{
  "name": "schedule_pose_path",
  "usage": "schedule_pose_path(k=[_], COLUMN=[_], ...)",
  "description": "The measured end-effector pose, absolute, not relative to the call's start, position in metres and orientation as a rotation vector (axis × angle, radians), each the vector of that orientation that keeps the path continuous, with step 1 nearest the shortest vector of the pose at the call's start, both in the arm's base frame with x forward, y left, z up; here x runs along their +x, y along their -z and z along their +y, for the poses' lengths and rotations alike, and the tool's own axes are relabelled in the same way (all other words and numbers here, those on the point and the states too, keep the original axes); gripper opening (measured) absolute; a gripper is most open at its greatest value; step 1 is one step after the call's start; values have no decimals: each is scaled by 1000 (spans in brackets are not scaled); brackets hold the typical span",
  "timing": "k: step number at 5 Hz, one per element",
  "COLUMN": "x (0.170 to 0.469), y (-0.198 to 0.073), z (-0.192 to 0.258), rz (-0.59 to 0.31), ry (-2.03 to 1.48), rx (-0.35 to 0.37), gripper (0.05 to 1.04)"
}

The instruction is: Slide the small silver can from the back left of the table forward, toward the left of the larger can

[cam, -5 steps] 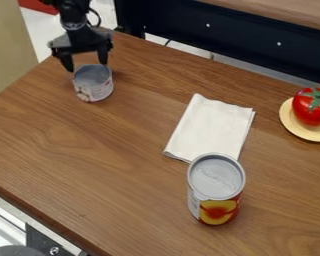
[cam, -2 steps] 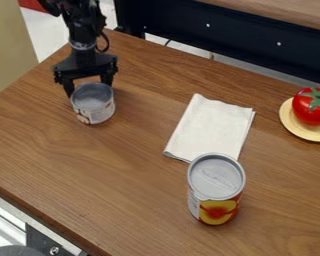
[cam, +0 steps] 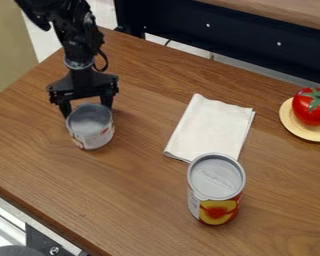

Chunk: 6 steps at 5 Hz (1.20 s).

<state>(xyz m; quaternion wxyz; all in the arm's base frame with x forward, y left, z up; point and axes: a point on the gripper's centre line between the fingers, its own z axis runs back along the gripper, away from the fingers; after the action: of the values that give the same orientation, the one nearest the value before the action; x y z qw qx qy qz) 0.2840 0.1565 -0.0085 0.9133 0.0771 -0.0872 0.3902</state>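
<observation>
At the upper left of the table hangs the black gripper, its two fingers spread apart. Directly in front of it, on the camera's side, stands a metal can with a grey lid and a pale label. The fingers are at the can's far left and far right rim, and the can hides their tips. Toward the lower right stands a taller can with a grey lid and a red and yellow label. Behind that can lies a folded white cloth.
A red tomato with a green top rests on a pale yellow plate at the right edge. The wooden table has its front edge at the lower left. A dark blue panel runs behind it.
The gripper has come down the view, toward the camera, and the shorter can has moved the same way in front of it. The can's label has turned somewhat. The other things have stayed put.
</observation>
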Motion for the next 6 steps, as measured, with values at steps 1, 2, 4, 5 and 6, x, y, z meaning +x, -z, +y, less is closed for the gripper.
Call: schedule_pose_path(k=[1, 2, 4, 5, 6], x=[270, 259, 242, 245, 264], y=[12, 15, 14, 5, -10], z=[144, 134, 125, 128, 134], rz=[-181, -178, -176, -149, -169], ry=[-746, -707, -628, -611, -553], rx=[159, 167, 145, 100, 91], gripper=[996, 996, 996, 996, 996])
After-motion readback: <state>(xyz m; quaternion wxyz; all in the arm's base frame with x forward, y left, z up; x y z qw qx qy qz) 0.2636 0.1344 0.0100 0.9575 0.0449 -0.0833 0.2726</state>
